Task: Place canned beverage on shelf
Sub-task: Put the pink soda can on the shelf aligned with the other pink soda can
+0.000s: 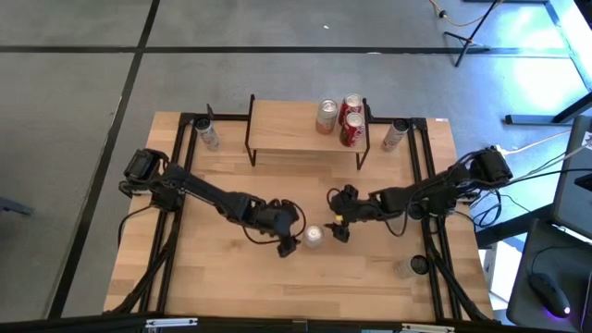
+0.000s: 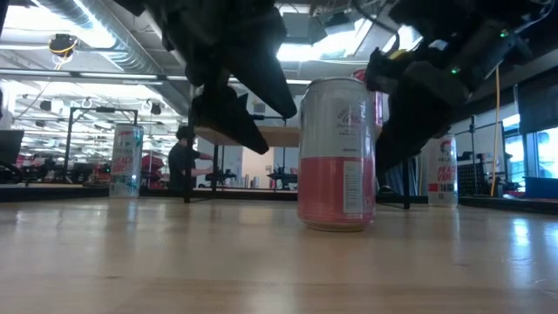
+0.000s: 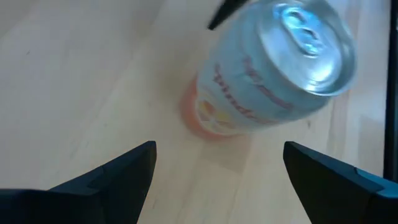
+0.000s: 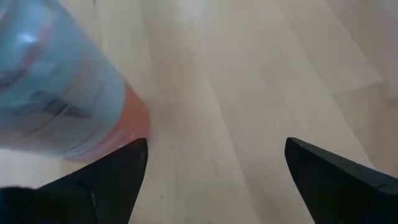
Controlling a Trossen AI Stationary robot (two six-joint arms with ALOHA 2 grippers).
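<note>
A silver-and-pink can (image 1: 314,237) stands upright on its base on the big wooden table, between my two grippers. It shows large in the low view (image 2: 336,153). My left gripper (image 1: 289,242) is open just left of the can, which lies ahead of its fingers in the left wrist view (image 3: 273,68). My right gripper (image 1: 338,227) is open just right of the can (image 4: 56,93). The shelf (image 1: 305,129) stands at the table's far side and carries three cans (image 1: 340,118) on its light wooden top. My right gripper has one finger (image 4: 118,174) right beside the can's pink lower side (image 4: 134,121). I cannot tell whether it touches. The can stands upright on the table. My left gripper touches nothing.
One tall can (image 1: 208,137) stands left of the shelf and another (image 1: 396,134) right of it. A further can (image 1: 412,266) is near the table's right front. Black frame rails (image 1: 180,157) run along both table sides. A person (image 2: 185,161) shows in the room beyond.
</note>
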